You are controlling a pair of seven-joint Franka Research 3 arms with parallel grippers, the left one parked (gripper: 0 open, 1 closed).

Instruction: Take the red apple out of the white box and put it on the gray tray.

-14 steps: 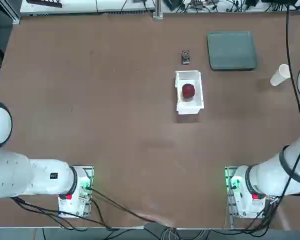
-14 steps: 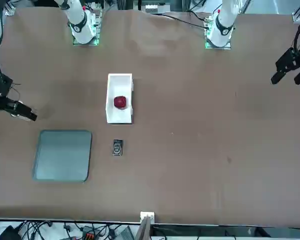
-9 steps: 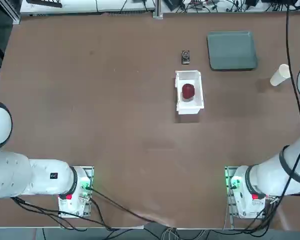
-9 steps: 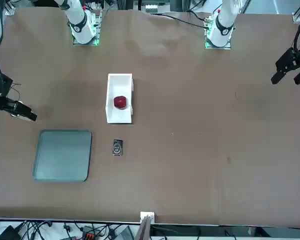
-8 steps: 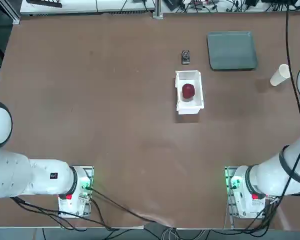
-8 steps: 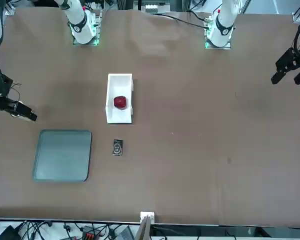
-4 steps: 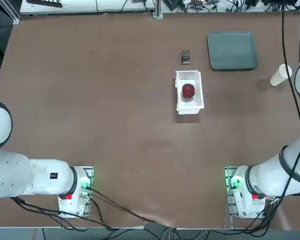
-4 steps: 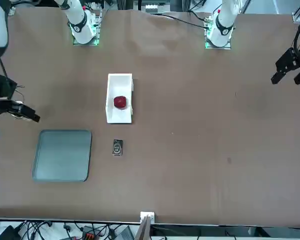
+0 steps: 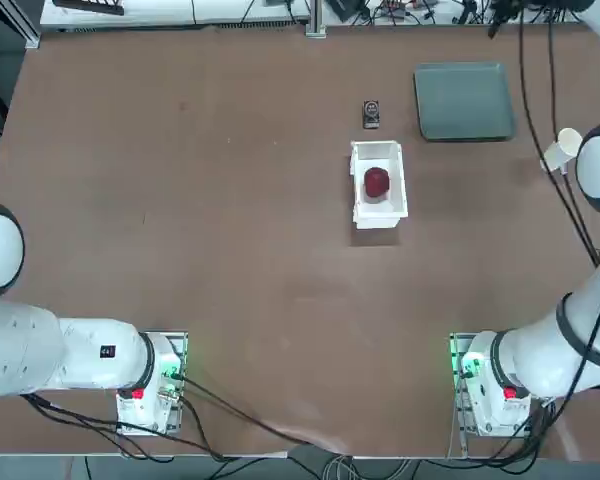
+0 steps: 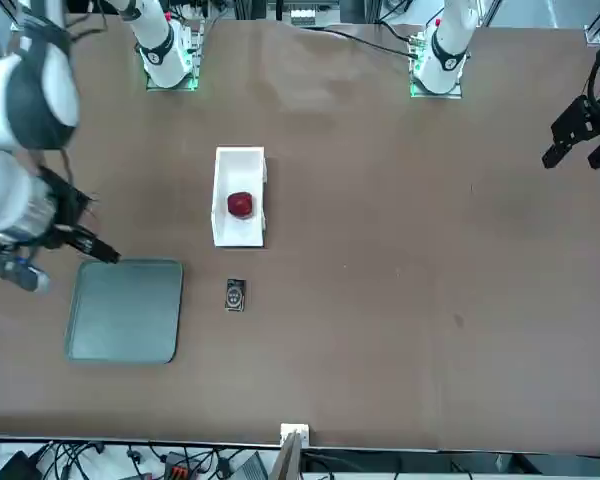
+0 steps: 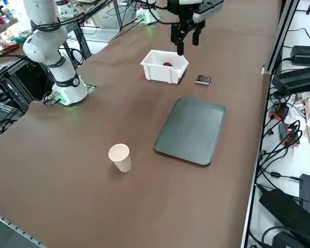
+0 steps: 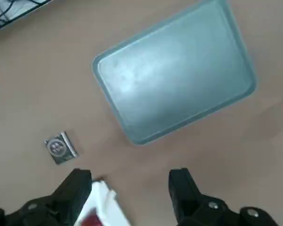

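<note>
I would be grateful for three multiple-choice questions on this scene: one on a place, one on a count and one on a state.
1. Where is the red apple?
A. on the bare table
B. in the white box
C. between the fingers

2. How many paper cups stand on the table?
A. one
B. two
C. three

3. How is the right gripper?
A. shut on the apple
B. open, holding nothing
C. shut on nothing

Answers:
1 B, the top view shows it inside the box walls.
2 A, a single paper cup shows in the right side view.
3 B, the wrist view shows a wide gap between its fingers.
</note>
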